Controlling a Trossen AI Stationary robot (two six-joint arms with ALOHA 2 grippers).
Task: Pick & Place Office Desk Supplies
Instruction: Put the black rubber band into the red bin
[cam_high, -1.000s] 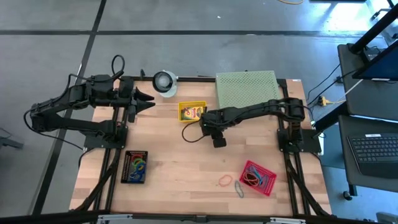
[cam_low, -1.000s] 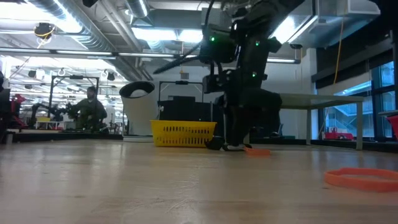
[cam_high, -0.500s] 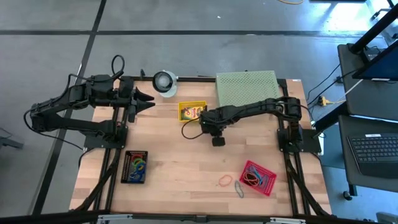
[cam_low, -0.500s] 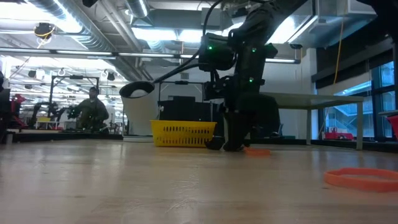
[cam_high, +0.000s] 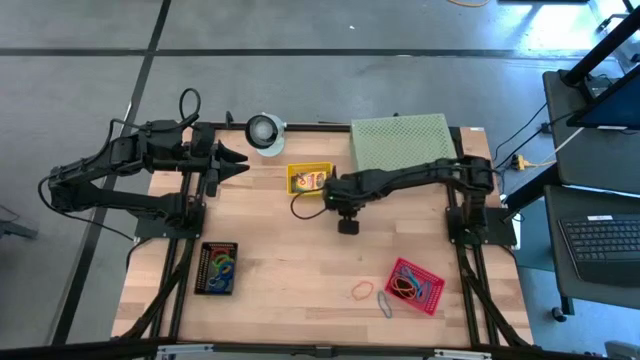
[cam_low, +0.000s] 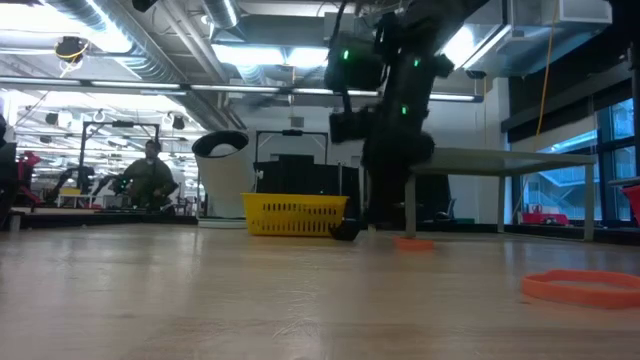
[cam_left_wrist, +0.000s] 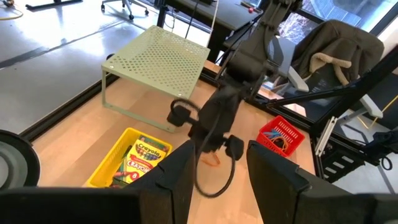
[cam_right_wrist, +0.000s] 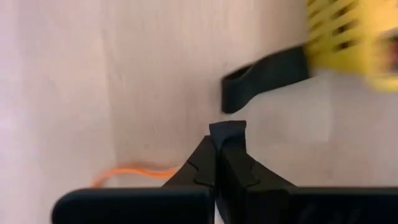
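The right gripper (cam_right_wrist: 217, 146) has its jaws fully closed over an orange rubber band (cam_right_wrist: 134, 172) lying on the desk beside the yellow basket (cam_high: 309, 178); whether they caught it is unclear. Lift slowly, checking it follows. The left gripper (cam_high: 235, 162) waits apart, jaws partly open, empty.

R claw (cam_right_wrist: 217, 144) closed mid-table; L claw (cam_left_wrist: 217, 171) parted, parked.

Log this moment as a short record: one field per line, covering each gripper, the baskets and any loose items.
right gripper: shut, low over the table beside the yellow basket; whether it pinches the orange rubber band cannot be told
left gripper: open, waiting at the table's far left edge
yellow basket: holds crayon boxes
red basket: holds rubber bands
loose bands: on the table beside the red basket
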